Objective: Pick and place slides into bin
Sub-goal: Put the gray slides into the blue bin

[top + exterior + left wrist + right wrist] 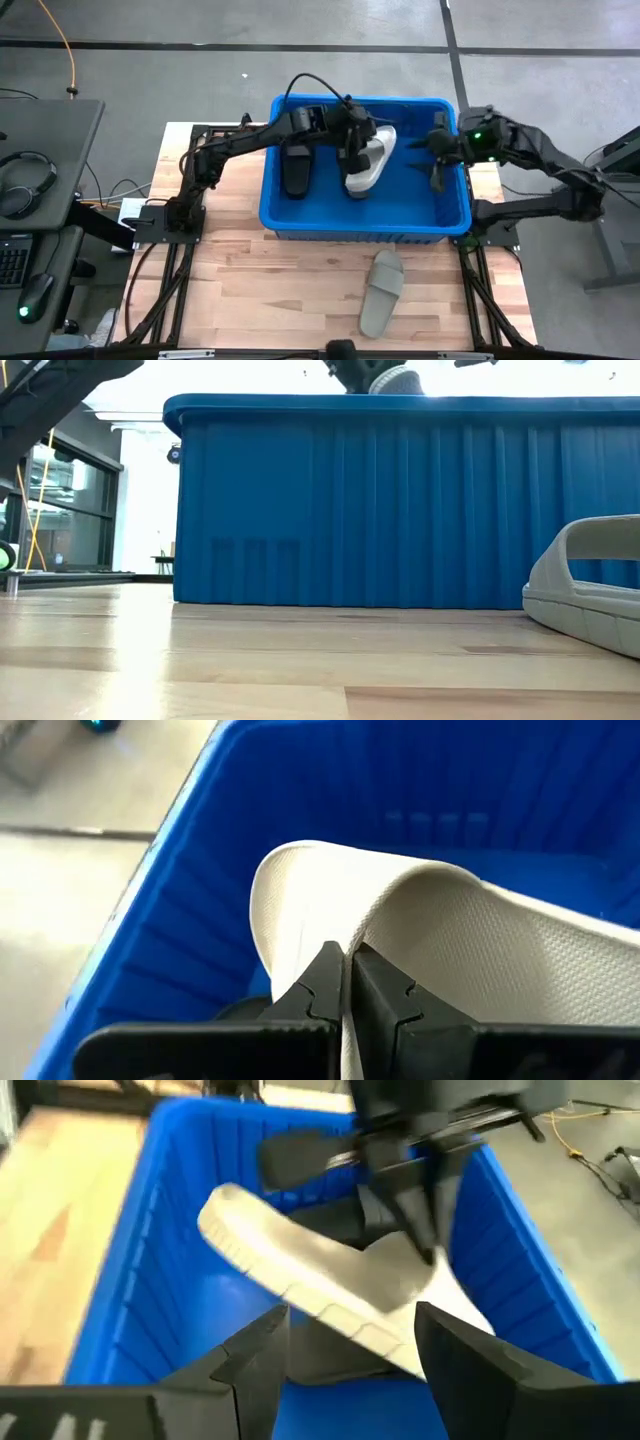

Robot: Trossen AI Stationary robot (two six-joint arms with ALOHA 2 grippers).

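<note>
The blue bin (365, 222) sits at the far middle of the wooden table (260, 290), and most of the sorting looks done. Inside it, a black sandal (297, 168) lies on the floor at the left end, its toe pointing toward the far wall.

Just right of that, a light grey sandal (368, 160) hangs over the middle of the bin, tilted, with one end down toward the floor. The left gripper (347, 982) has its jaws clamped together on this sandal's thin strap edge, so it is over the bin but not yet let go. Whether its lower end touches the floor cannot be told.

The right gripper (440, 160) waits over the right end of the bin with its jaws standing apart, holding nothing; the grey sandal shows just beyond them in its wrist view.

One more grey sandal (382, 292) lies on the table in front of the bin, near the right side, well apart from both grippers.

So, as a judgement: two sandals are placed, one is about to be dropped, and at least one is left to pick up.
</note>
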